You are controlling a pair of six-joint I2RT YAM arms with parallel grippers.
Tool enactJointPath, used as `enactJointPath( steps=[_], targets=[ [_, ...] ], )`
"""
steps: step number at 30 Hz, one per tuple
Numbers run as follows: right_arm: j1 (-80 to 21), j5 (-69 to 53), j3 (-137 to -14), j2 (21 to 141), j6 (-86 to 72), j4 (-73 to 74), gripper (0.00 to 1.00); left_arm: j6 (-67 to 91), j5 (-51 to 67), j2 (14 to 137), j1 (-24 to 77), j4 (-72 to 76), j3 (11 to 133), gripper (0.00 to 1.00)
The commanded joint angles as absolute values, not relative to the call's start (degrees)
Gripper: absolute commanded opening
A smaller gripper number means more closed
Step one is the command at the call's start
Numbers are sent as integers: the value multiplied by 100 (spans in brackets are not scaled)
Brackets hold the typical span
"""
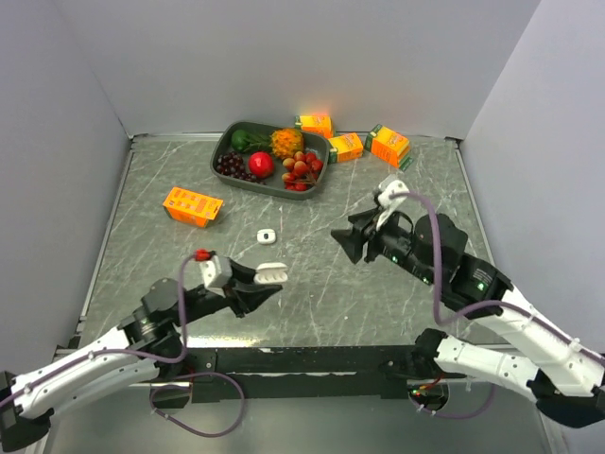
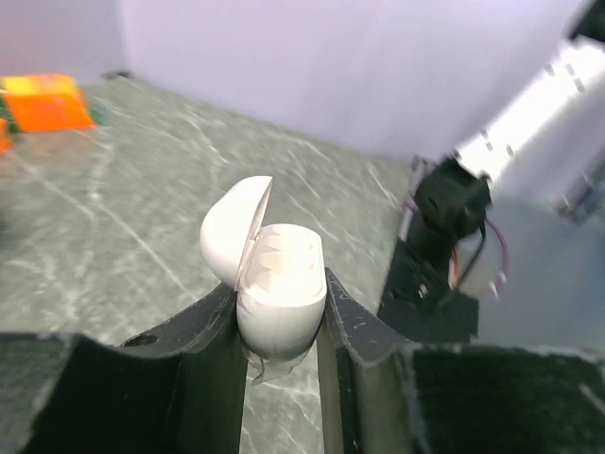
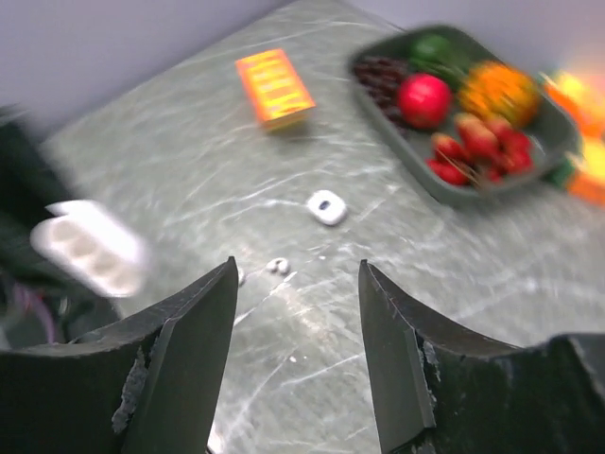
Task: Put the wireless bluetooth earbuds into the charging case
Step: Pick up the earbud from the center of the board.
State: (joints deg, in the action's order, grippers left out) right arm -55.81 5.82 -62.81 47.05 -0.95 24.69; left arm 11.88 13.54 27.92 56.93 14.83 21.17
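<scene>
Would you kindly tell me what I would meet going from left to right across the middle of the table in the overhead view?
Orange carton → small white case → right gripper, jaws apart. The open charging case in the left gripper lines up with the small case, so I left it out.

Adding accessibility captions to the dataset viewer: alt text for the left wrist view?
The left hand clamps a white charging case between its two black fingers, with the lid swung open. Behind it lies a grey marbled table, with an orange carton at the far left.
</scene>
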Motion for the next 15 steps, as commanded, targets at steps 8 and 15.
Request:
enactJointPath(
  steps=[8,15],
  targets=[
    [-4790,-1132,-5362,6863,-2214,1654,39,1828,-1071,1750,5678,686,2171,1],
    [-4825,-2047,-5343,8232,-2426,739,33,1916,-1441,1380,5687,229,2250,1]
  ],
)
